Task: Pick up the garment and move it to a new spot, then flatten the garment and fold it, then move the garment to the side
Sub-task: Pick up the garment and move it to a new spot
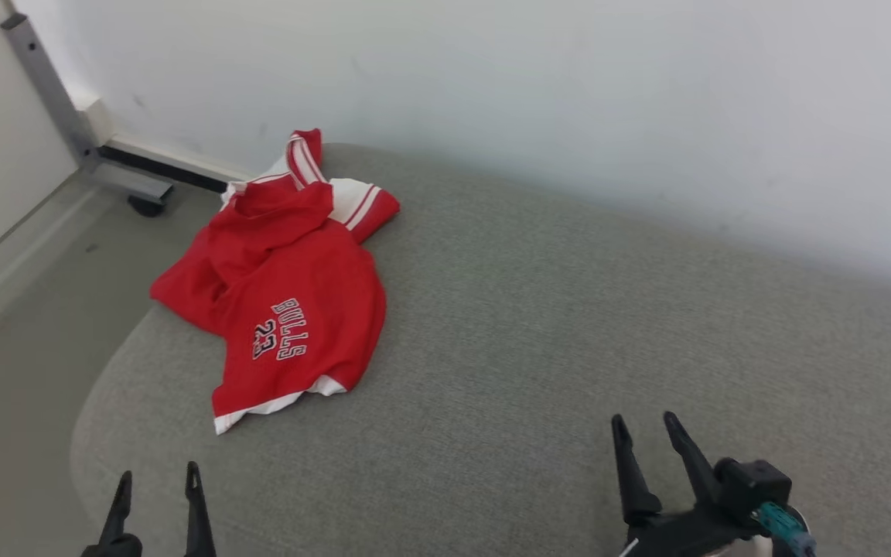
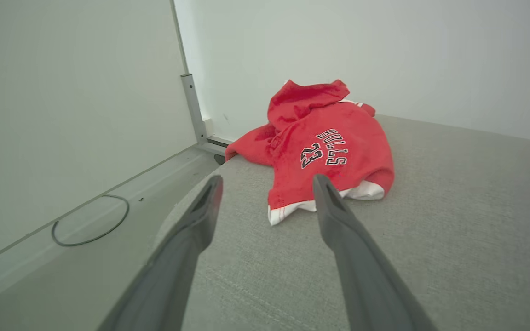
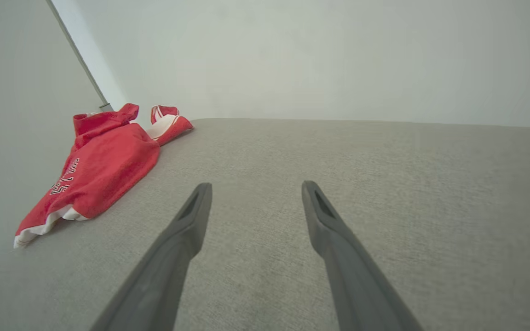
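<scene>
The garment [image 1: 283,286] is a red jersey with white trim and the print "BULLS 23". It lies crumpled at the far left of a grey fabric surface [image 1: 569,333], one edge hanging over the rim. My left gripper [image 1: 158,476] stands open at the lower left, short of the jersey's white hem. In the left wrist view the garment [image 2: 325,147] lies just beyond the spread left gripper [image 2: 267,184]. My right gripper [image 1: 645,429] is open at the lower right, well apart from the jersey. The right wrist view has the garment [image 3: 104,165] far left of the open right gripper [image 3: 253,191].
A pale wall [image 1: 569,93] runs along the far side of the grey surface. Left of the surface is bare floor [image 1: 20,333], with a grey metal post [image 1: 47,85] on a wheeled base and a dark cable loop [image 2: 91,220]. The right half of the surface is bare fabric.
</scene>
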Available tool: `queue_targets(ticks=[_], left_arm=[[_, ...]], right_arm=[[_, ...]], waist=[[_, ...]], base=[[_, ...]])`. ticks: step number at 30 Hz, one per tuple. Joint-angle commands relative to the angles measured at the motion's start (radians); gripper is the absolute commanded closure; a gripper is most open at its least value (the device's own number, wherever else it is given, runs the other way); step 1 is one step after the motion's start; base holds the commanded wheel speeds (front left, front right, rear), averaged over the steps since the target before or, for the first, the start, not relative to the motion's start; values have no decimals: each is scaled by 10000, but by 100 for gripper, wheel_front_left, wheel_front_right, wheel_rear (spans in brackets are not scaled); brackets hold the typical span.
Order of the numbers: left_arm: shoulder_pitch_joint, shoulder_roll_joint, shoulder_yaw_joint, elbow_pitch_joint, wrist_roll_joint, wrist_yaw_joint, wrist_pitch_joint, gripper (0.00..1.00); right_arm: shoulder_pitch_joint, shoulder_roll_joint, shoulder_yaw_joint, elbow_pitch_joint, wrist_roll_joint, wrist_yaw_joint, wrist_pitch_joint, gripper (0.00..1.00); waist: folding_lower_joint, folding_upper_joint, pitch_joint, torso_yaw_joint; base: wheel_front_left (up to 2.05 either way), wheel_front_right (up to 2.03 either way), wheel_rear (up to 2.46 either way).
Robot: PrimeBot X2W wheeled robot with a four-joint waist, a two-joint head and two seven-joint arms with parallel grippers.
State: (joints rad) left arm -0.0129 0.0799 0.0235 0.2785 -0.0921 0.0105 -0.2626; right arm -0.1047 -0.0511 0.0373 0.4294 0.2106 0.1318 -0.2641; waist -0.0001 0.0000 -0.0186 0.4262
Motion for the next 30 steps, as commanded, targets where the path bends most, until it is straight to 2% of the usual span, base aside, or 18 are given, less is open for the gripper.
queue_targets(ticks=[1,7,13,18,23,30], left_arm=[[184,13,112,-123,-27,83,-36,0],[682,-61,616,-664,-165,317,-36,0],[640,-121,707,-767,-240,233,-36,0],[-565,-73,326,244,-555,-472,165,0],[-2859,-114,-83,1842,-1322,-1088,1572,0],[-5839,318,260,4432,-2542,-1293,3817,0]], right_arm=[[-209,14,160,42,66,-21,-5,0],[-711,3,851,407,147,-21,-5,0],[-895,6,977,595,186,-21,-5,0],[-646,9,646,527,121,-21,-5,0],[-263,9,212,258,19,-21,-5,0],[-616,0,417,-268,-484,-21,279,0]], waist=[[1,0,120,997],[1,0,341,1125],[1,0,343,1109],[1,0,199,990],[1,0,174,826],[1,0,1275,-1001]], base=[[0,0,0],[0,0,0],[0,0,0],[0,0,0],[0,0,0],[0,0,0]])
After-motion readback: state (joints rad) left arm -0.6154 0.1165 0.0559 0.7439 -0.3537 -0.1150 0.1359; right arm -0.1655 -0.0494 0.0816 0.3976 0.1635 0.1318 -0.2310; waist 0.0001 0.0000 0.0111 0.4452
